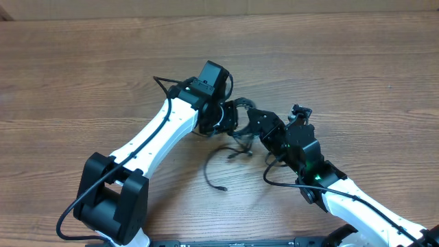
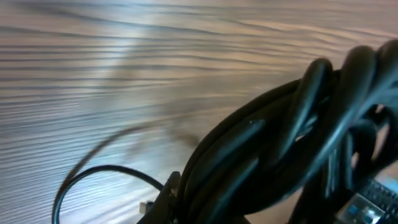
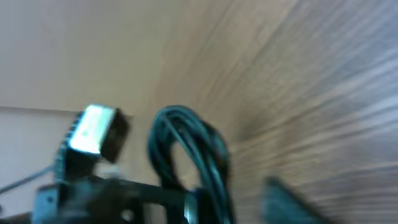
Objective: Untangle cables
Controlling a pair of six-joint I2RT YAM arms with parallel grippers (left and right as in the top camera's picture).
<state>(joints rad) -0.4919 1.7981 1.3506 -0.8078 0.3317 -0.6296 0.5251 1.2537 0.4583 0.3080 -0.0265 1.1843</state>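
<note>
I am a robot with two arms at a brown wooden table (image 1: pixel 82 62). In the view from above, my left arm comes up from the lower left. My right arm comes in from the lower right. They meet near the middle of the picture.

The thin black cables (image 1: pixel 238 140) are there too. They hang in a small messy knot above the wood, held up by my left gripper. One loose cord (image 1: pixel 208 168) curves out of the knot toward the bottom of the frame. It ends in a small plug (image 1: pixel 223 187) that lies flat on the table.

My left gripper (image 1: pixel 235 110) is squeezed tight on the top of the knot. In my left wrist view the thin black cables (image 2: pixel 280 143) fill the lower right. They look like a fat dark bunch, very close to the camera, with many cords twisted side by side. At the lower left of that view, one thin cord makes a round loop (image 2: pixel 81 177) over the wood.

My right gripper (image 1: pixel 254 118) is just beside my left one, right at the knot. My right wrist view is very blurry. A loop of the cables (image 3: pixel 186 149) stands up near the bottom middle of it, with the table behind. I cannot tell if this gripper is wide or narrow. I cannot tell if it holds anything.

A small green light (image 1: pixel 319 180) glows on my right arm.
</note>
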